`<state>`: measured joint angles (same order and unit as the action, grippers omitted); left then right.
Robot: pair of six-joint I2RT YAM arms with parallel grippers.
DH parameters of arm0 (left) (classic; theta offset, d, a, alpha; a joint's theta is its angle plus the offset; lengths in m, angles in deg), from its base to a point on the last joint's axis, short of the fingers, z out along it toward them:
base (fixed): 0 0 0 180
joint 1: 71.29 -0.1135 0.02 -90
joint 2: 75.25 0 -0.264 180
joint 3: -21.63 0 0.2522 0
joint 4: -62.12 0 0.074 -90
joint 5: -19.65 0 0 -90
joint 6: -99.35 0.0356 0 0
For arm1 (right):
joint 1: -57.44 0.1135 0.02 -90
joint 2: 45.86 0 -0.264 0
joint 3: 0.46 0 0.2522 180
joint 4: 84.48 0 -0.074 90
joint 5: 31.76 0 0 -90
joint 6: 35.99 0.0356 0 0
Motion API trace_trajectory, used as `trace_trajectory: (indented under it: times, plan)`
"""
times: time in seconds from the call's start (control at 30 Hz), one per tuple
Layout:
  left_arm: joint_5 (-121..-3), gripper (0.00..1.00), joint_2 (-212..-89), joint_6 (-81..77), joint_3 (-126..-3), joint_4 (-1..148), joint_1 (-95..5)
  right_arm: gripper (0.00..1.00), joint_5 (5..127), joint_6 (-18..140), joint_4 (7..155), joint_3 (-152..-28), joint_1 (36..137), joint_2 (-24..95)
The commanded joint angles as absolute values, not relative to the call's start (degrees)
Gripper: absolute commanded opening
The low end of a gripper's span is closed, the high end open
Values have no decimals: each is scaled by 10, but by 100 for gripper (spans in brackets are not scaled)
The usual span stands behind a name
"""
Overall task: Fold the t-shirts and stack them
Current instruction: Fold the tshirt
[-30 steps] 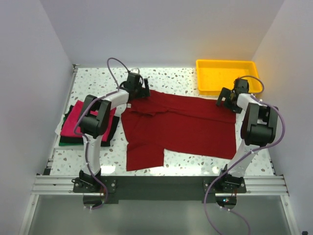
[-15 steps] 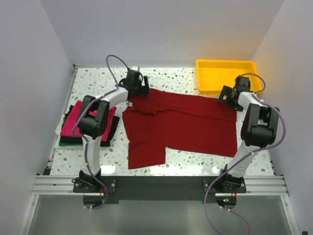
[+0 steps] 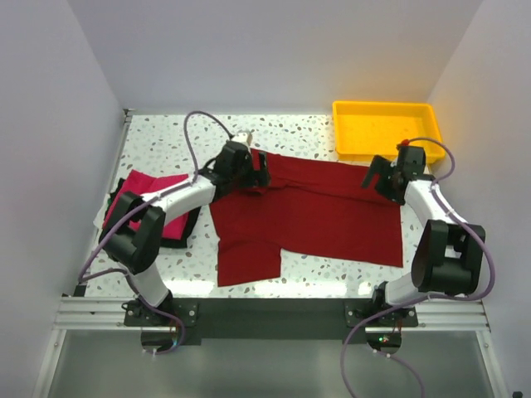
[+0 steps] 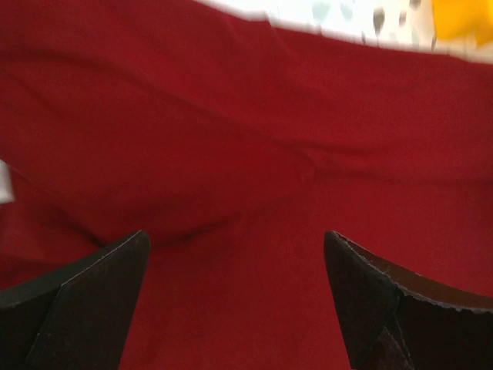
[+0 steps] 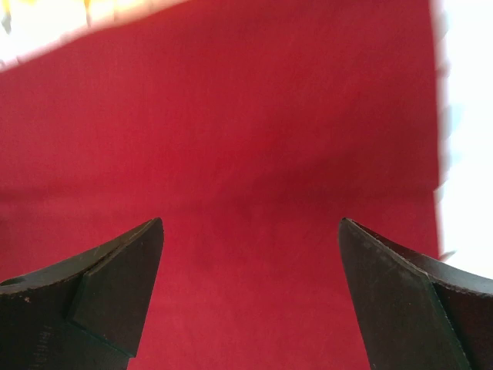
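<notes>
A dark crimson t-shirt (image 3: 315, 211) lies spread across the middle of the table, one sleeve hanging toward the front left. My left gripper (image 3: 259, 172) hovers open over its upper left part near the collar; only red cloth (image 4: 231, 193) shows between its black fingers (image 4: 100, 293). Over the shirt's upper right corner my right gripper (image 3: 373, 176) stands open too, with red cloth (image 5: 246, 154) below its fingers (image 5: 115, 285) and nothing held. At the left edge sits a stack of folded t-shirts: a magenta-pink one (image 3: 137, 195) on top of dark green and black ones (image 3: 184, 225).
A yellow plastic tray (image 3: 383, 128) stands at the back right, just behind the right gripper. White walls close in both sides. The speckled tabletop (image 3: 158, 137) shows at the back left and along the front edge.
Both grippers have moved inward over the shirt: the left one right and forward from the collar edge, the right one left. The shirt's left part has shifted slightly. Both stay open.
</notes>
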<state>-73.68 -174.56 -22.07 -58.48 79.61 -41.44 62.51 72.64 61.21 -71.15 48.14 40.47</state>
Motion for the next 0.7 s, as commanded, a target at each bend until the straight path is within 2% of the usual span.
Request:
trace_trajectory:
  times: [0.0, 0.13, 0.23, 0.37, 0.5, 0.67]
  plan:
    - [-723, 100, -1718, -268, -539, 768, -384, 99, 648, 743, 587, -682, 510, 364]
    - [-756, 99, -1717, -286, -508, 763, -367, 99, 660, 750, 581, -652, 520, 329]
    - [-769, 88, -1746, -287, -527, 740, -361, 99, 678, 748, 587, -636, 521, 308]
    - [-772, 84, -1768, -290, -534, 728, -360, 99, 678, 746, 586, -634, 521, 306]
    - [-774, 71, -1797, -290, -558, 739, -358, 99, 670, 742, 581, -636, 520, 305]
    - [-771, 62, -1819, -299, -564, 719, -355, 99, 666, 742, 587, -634, 521, 304]
